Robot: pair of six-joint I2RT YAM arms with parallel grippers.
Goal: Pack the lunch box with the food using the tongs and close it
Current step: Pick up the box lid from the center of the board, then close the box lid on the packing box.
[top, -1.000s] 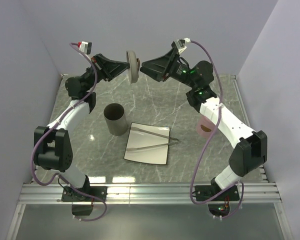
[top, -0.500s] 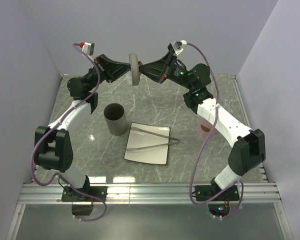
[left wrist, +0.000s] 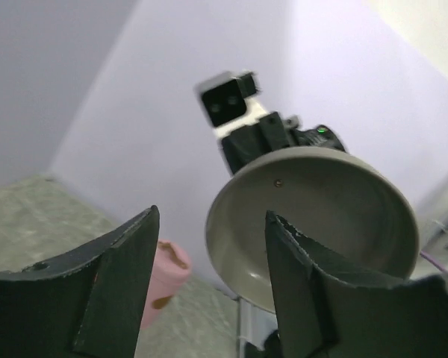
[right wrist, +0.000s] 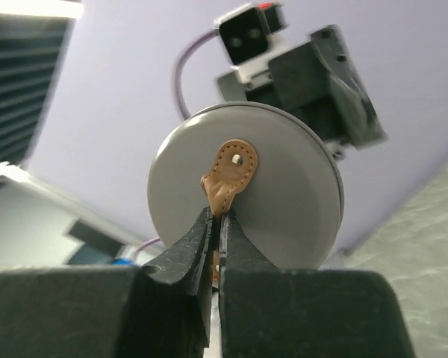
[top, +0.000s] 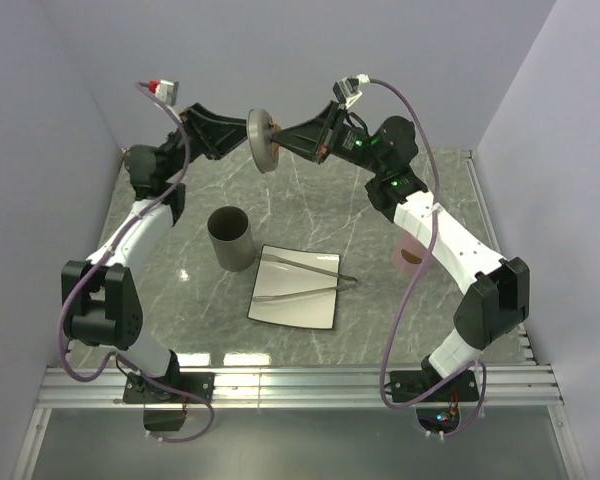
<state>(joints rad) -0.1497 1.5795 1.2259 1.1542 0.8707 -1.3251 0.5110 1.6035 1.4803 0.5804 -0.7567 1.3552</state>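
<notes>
A round grey lid (top: 263, 140) hangs on edge in the air at the back, between both arms. My right gripper (top: 280, 138) is shut on the lid's tan leather tab (right wrist: 230, 175), pinched between its fingertips (right wrist: 218, 216). My left gripper (top: 242, 140) is open on the lid's other side, facing its hollow underside (left wrist: 321, 216); nothing sits between its jaws (left wrist: 210, 212). The lunch box (top: 230, 238), a grey cylinder, stands open on the table. Silver tongs (top: 300, 277) lie across the white plate (top: 290, 312). The food is out of view.
A pink cup-like thing (top: 410, 258) sits on the table under my right forearm, with brown patches on it in the left wrist view (left wrist: 164, 276). Lilac walls close in the back and sides. A metal rail (top: 300, 380) runs along the near edge.
My right gripper closed on the lid's leather tab. My left gripper, which held the lid, opened and let go. The lid moved slightly left.
</notes>
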